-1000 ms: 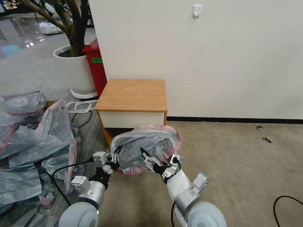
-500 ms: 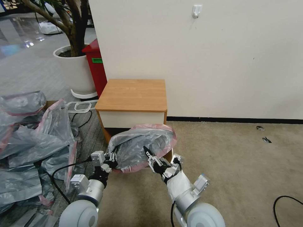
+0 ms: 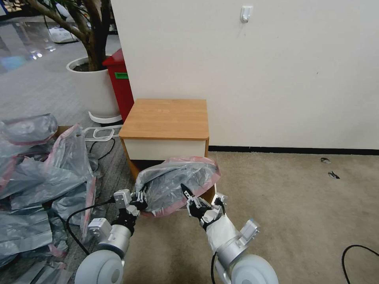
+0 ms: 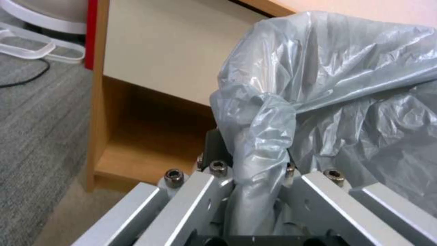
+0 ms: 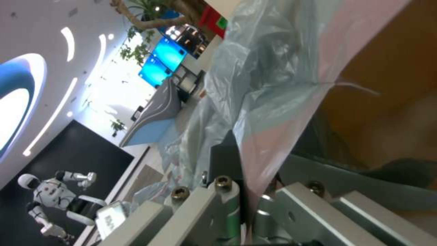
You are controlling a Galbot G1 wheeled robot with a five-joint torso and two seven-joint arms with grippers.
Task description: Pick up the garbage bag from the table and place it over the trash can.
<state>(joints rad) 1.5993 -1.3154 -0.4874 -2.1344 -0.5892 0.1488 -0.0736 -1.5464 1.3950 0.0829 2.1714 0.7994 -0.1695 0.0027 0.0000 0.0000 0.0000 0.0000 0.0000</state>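
Observation:
The garbage bag [image 3: 173, 185], grey with a pink-red band on its rim, hangs spread between my two grippers, low in front of the table [image 3: 167, 116]. My left gripper [image 3: 141, 198] is shut on a bunched fold of the bag [image 4: 341, 85], gripped between its fingers [image 4: 214, 171]. My right gripper [image 3: 190, 197] is shut on the pink rim band of the bag [image 5: 268, 68]. The table's white drawer front [image 4: 150, 51] and lower shelf lie just behind the bag. The trash can is hidden.
A heap of grey bags [image 3: 35, 177] covers the floor to the left. A red bin [image 3: 118, 83] and a white plant pot [image 3: 92, 86] stand behind the table. A white frame [image 3: 100, 133] and a black cable [image 3: 355, 252] lie on the floor. Open carpet [image 3: 296, 205] spreads right.
The right gripper has closed on the rim, barely moving, and the bag sits about where it was. The left gripper has barely moved.

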